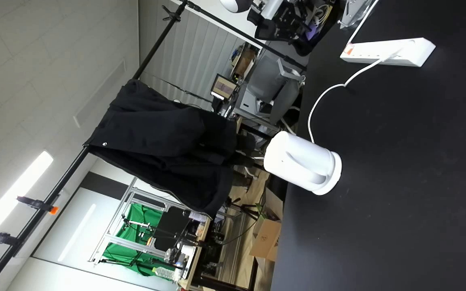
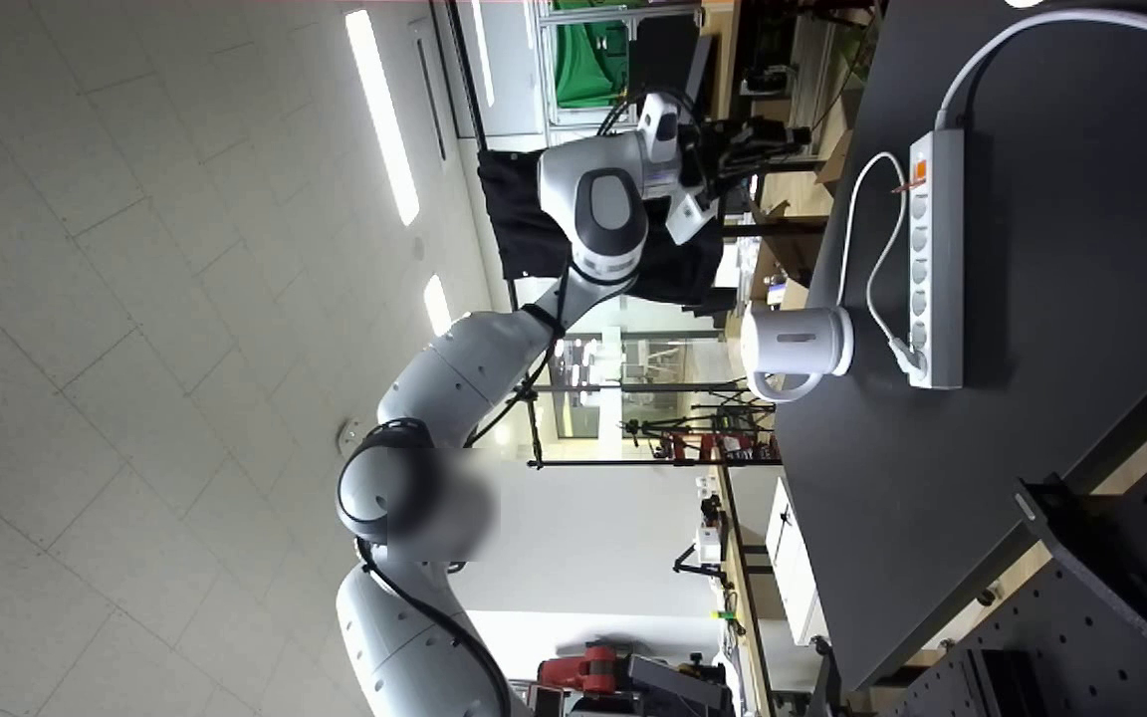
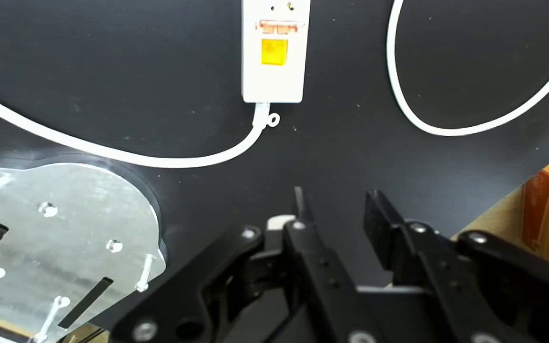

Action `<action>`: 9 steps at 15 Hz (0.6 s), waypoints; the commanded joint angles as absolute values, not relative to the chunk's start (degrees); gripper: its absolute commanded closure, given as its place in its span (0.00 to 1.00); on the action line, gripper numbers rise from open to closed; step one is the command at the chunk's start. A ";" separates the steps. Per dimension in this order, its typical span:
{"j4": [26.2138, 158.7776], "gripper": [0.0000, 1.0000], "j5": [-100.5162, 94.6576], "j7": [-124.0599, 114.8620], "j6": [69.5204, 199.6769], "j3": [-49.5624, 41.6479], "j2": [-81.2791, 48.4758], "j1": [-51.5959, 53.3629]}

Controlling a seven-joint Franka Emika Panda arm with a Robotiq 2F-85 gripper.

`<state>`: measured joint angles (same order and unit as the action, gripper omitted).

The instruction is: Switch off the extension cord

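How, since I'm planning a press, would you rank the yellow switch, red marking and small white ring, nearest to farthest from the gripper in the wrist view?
From the gripper:
1. Small white ring, at the cable.
2. Yellow switch, on the extension cord, near its cable end.
3. Red marking, just beyond the switch.

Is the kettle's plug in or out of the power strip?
In. In an exterior view, the white plug sits in the power strip at the end away from the orange switch.
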<state>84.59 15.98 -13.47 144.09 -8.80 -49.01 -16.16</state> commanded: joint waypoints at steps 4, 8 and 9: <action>91.29 0.14 12.54 -14.24 143.48 -10.80 -44.23 -14.31; 93.86 0.00 10.81 -14.44 143.49 -11.69 -42.68 -13.67; 94.27 0.00 10.60 -14.65 143.47 -11.88 -42.39 -13.54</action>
<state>90.64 12.07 -13.47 144.09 -10.53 -45.60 -14.66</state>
